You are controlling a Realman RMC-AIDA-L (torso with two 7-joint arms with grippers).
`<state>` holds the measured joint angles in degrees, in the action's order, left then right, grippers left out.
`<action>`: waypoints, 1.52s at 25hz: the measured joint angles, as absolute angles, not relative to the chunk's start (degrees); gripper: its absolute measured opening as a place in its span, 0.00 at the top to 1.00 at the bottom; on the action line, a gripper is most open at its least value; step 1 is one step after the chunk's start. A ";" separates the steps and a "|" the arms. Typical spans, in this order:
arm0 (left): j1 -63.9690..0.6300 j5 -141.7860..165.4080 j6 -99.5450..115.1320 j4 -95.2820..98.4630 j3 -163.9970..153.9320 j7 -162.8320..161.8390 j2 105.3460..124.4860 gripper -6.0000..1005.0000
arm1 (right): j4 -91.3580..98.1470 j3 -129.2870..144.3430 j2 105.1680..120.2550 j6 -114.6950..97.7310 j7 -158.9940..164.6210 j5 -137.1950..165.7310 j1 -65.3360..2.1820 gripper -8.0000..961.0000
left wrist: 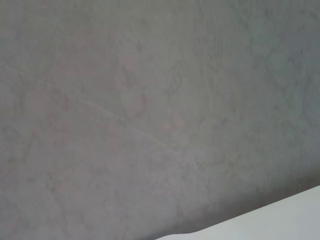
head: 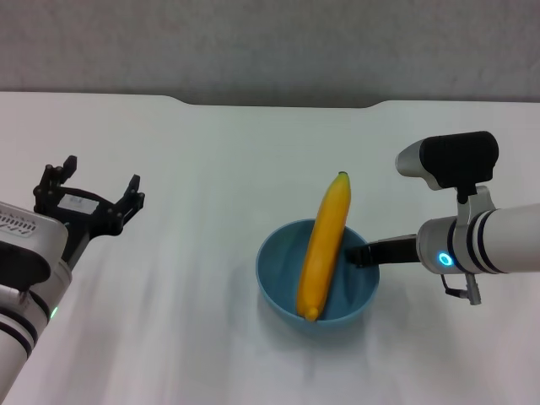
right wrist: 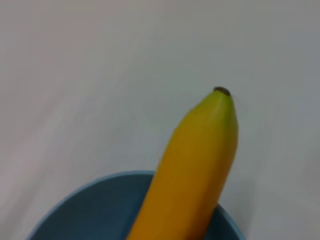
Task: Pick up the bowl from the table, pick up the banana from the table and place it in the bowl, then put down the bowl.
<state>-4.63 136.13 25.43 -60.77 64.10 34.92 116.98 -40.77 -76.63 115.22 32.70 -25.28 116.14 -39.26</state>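
now glossy round bowl (head: 278, 283) pinched by right gripper (head: 361, 253), smooth curved banana (head: 324, 245) inside, left gripper (head: 94, 192) spread

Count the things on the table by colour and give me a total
Blue: 1, the bowl
Yellow: 1, the banana, lying in the bowl
Total: 2
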 joint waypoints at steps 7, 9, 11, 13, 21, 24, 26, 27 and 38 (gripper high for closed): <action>-4.60 135.29 26.01 -60.35 64.07 34.89 116.99 0.10 | -42.69 -75.50 115.28 32.62 -26.62 116.19 -38.48 0.71; -4.45 135.29 26.33 -60.32 64.07 34.88 116.98 0.10 | -43.56 -74.77 115.26 32.85 -26.63 116.41 -38.07 0.67; -4.15 135.29 26.58 -60.31 64.07 34.77 116.98 0.10 | -44.85 -74.04 115.16 33.08 -26.64 116.84 -37.10 0.63; -3.59 135.29 26.97 -60.53 64.07 34.57 116.98 0.10 | -46.45 -73.73 115.06 33.23 -26.65 117.61 -35.82 0.53; -2.76 135.31 28.75 -60.50 64.07 33.43 116.98 0.10 | -57.19 -75.69 114.86 32.92 -26.64 123.83 -28.42 0.19; -2.56 135.32 29.71 -60.21 64.07 33.08 116.98 0.10 | -61.19 -77.27 114.84 32.92 -26.64 126.53 -25.15 0.12; -2.48 135.33 30.84 -59.65 64.07 31.95 116.98 0.10 | -64.21 -78.24 114.81 32.80 -26.65 128.44 -22.75 0.08; -2.47 135.34 31.87 -58.97 64.07 30.26 116.97 0.10 | -65.34 -78.49 114.81 32.46 -26.66 129.37 -21.72 0.07; -2.84 136.14 43.99 -51.43 61.70 19.94 116.77 0.10 | -69.49 -69.58 114.98 4.26 -31.61 131.43 -9.10 0.07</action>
